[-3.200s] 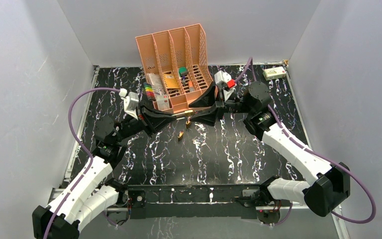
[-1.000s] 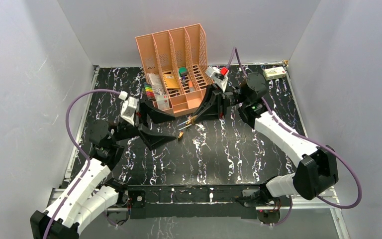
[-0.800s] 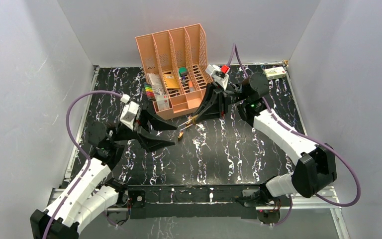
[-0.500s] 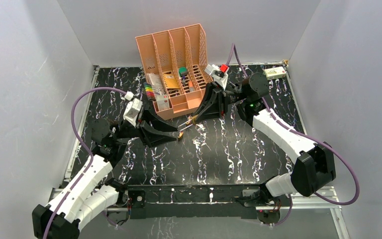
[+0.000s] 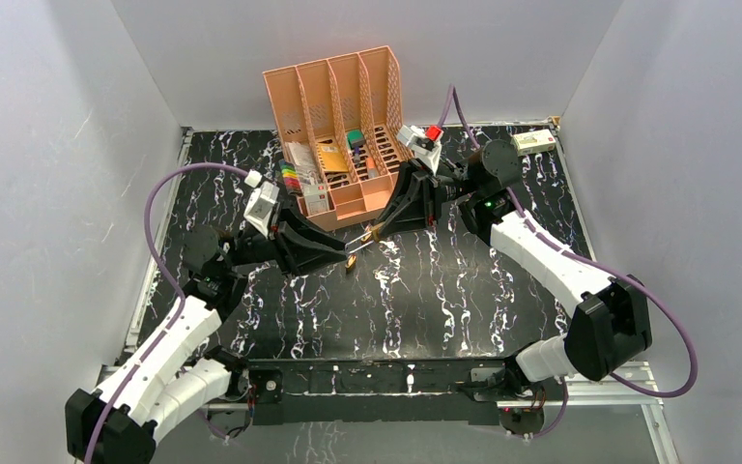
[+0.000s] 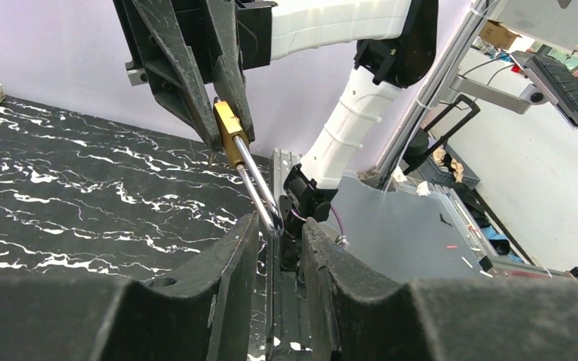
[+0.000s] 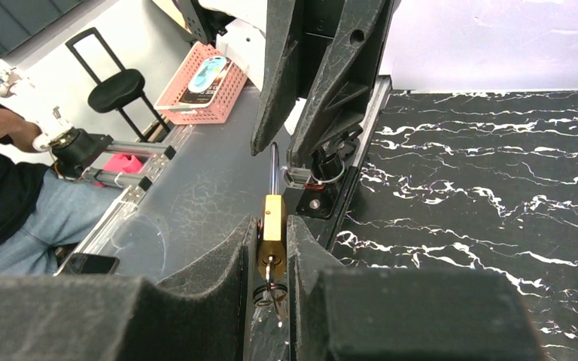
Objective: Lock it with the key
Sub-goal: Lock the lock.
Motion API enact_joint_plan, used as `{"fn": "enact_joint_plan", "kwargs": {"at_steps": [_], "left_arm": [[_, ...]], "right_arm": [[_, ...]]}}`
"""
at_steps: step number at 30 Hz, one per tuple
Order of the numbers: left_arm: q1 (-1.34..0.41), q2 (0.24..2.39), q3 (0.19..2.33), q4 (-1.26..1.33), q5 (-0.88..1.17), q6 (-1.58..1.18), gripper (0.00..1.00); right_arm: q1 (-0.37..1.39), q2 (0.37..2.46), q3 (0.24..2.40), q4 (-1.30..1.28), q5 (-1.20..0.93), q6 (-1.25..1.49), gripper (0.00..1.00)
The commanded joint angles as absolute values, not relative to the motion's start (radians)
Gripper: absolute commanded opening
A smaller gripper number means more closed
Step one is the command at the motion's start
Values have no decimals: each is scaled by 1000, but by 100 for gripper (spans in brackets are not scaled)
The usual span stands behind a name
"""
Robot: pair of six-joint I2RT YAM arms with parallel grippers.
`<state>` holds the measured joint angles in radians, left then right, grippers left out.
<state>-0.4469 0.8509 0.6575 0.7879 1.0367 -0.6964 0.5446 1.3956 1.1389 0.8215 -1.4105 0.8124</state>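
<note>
1. Between the narrowly spread jaws of the left gripper (image 6: 278, 223), now brought forward again, the shackle (image 6: 254, 180) tip is enclosed.
2. The padlock (image 7: 274, 212) is pinched by the right gripper (image 7: 271, 222), with the key (image 7: 269, 271) lodged beneath it.
3. Pressing the shackle shut is judged the next step.

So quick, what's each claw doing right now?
Left gripper: slightly open, straddling the loop of the padlock.
Right gripper: closed on the padlock's brass body.
</note>
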Motion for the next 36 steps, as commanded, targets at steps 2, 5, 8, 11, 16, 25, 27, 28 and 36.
{"fn": "enact_joint_plan", "kwargs": {"at_steps": [2,5,8,11,16,25,27,28,36], "left_arm": [[-444,857,705,831,1026,-717,25],[-445,859,701,831,1019,-718,22],[-445,864,701,831,1017,-724,15],[-445,868,700,833,1010,-735,12],[-445,876,699,833,1007,-747,6],[-448,882,700,839,1008,-766,0],[-449,883,699,841,1006,-769,0],[-449,886,700,841,1006,-772,0],[-449,906,703,842,1003,-791,0]], "right_arm": [[544,1394,1182,838,-1386,795,0],[543,1393,1184,831,-1384,793,0],[544,1395,1184,826,-1379,790,0],[543,1396,1184,820,-1377,783,0],[543,1400,1188,810,-1372,775,0],[544,1393,1183,793,-1350,744,0],[543,1387,1182,781,-1339,727,0],[543,1382,1179,778,-1334,718,0],[543,1359,1158,778,-1287,684,0]]}}
